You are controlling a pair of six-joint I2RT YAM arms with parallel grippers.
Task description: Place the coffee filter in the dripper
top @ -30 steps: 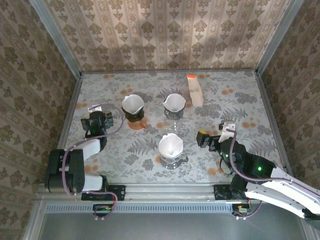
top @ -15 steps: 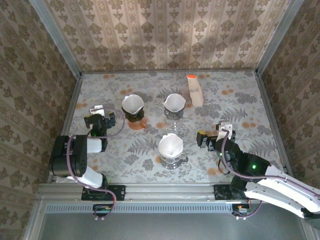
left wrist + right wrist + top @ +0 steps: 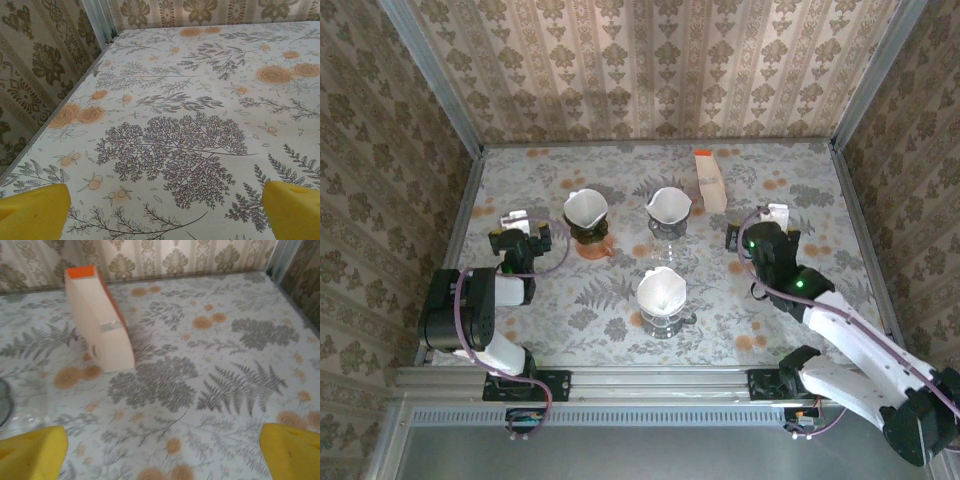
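Damask wallpaper in brown and cream closes off three sides of a surface (image 3: 800, 190) printed with grey ferns and orange blossoms. Nearest the arm bases, at the middle of it, stands a clear glass dripper (image 3: 662, 318) with a white cone-shaped coffee filter (image 3: 661, 288) sitting open inside it. Farther back are two more white cones: the left cone (image 3: 585, 207) rests on a dark stand over an orange saucer (image 3: 594, 248), and the middle cone (image 3: 669, 203) rests on a clear glass stand. From above I cannot tell how much of those two is paper and how much is dripper. Just right of the middle cone lies a pale box (image 3: 709, 182) with an orange end, tilted slightly; the right wrist view shows it (image 3: 97, 320) ahead and to the left, well short of the fingers. The left pincer (image 3: 516, 238) sits low near the left edge of the surface, level with the saucer and apart from it; in its own camera the left pincer (image 3: 162, 215) is spread wide, yellow fingertips (image 3: 32, 212) at the lower corners and bare printed surface between them. The right pincer (image 3: 753, 225) hovers right of the middle cone and near the pale box; in its wrist view the right pincer (image 3: 160, 452) is likewise spread wide and holds nothing.
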